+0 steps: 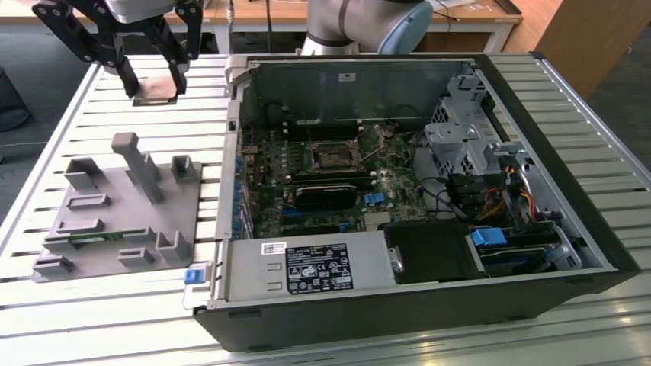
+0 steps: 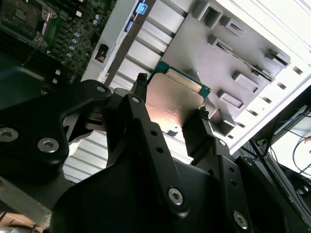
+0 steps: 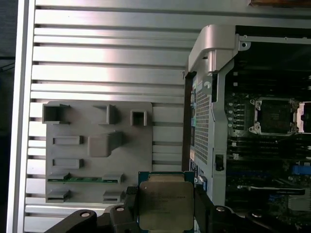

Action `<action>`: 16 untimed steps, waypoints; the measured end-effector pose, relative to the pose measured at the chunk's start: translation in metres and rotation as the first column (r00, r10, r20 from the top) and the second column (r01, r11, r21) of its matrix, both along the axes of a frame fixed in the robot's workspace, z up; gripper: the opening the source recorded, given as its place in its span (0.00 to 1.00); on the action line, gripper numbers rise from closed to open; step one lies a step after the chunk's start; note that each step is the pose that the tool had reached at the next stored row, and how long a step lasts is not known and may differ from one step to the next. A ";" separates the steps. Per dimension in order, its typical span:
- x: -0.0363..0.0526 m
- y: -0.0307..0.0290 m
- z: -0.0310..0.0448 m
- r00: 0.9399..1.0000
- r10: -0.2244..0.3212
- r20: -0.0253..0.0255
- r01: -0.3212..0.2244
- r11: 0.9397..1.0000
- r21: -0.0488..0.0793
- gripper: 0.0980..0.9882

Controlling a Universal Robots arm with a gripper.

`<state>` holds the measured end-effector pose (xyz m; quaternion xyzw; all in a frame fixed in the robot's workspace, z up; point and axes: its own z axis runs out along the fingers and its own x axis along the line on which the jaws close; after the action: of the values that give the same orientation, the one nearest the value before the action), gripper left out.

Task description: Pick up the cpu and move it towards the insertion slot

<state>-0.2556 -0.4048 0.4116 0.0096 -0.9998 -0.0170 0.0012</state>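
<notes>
While end effector [image 1: 155,82] pinches cpu [image 1: 155,90], grey fixture [image 1: 122,213] below, case wall [image 1: 232,145] beside.

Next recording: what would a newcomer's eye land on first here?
First the open computer case on the slatted table, with its insertion slot in the middle of the board. Then the hand, raised over the table at the exterior view's left, shut on the cpu. Below it lies a grey fixture plate.

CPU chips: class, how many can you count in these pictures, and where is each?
1: the cpu is clamped in the gripper, raised above the slatted table, beside the open computer case.
</notes>
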 end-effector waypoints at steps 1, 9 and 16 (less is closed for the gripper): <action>0.0014 0.0000 0.0000 1.000 0.000 0.000 0.000 1.000 0.000 0.50; 0.0125 0.0000 0.0000 1.000 0.000 0.000 0.000 1.000 0.000 0.50; 0.0244 0.0000 0.0000 1.000 0.000 0.000 0.000 1.000 0.000 0.50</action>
<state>-0.2312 -0.4048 0.4116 0.0096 -0.9998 -0.0171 0.0012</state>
